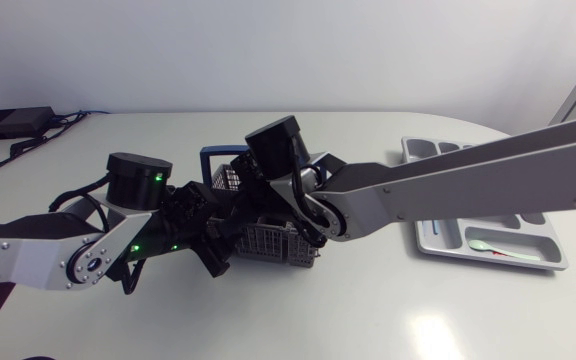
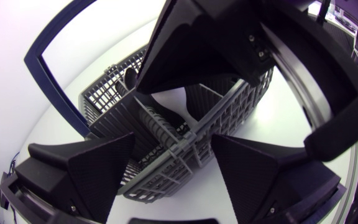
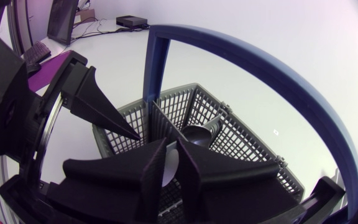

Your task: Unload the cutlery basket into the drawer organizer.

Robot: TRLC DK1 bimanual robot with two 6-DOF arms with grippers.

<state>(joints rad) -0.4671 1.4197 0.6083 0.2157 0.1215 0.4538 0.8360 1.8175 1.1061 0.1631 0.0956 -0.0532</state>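
The grey mesh cutlery basket (image 1: 283,243) with its blue handle (image 1: 218,152) stands mid-table. My right gripper (image 3: 171,152) reaches down into it, fingers nearly together on a thin white utensil (image 3: 170,167); a dark spoon (image 3: 199,132) lies just ahead in the same compartment. My left gripper (image 2: 173,155) straddles the basket's (image 2: 104,102) near corner, its wide-set fingers (image 2: 98,168) open and not gripping the walls. The drawer organizer (image 1: 423,150) lies at the right with a pale green spoon (image 1: 496,248) in one slot.
My right arm's long link (image 1: 468,175) crosses above the organizer. A black box (image 1: 13,122) with cables sits at the table's back left corner. Both wrists crowd the basket.
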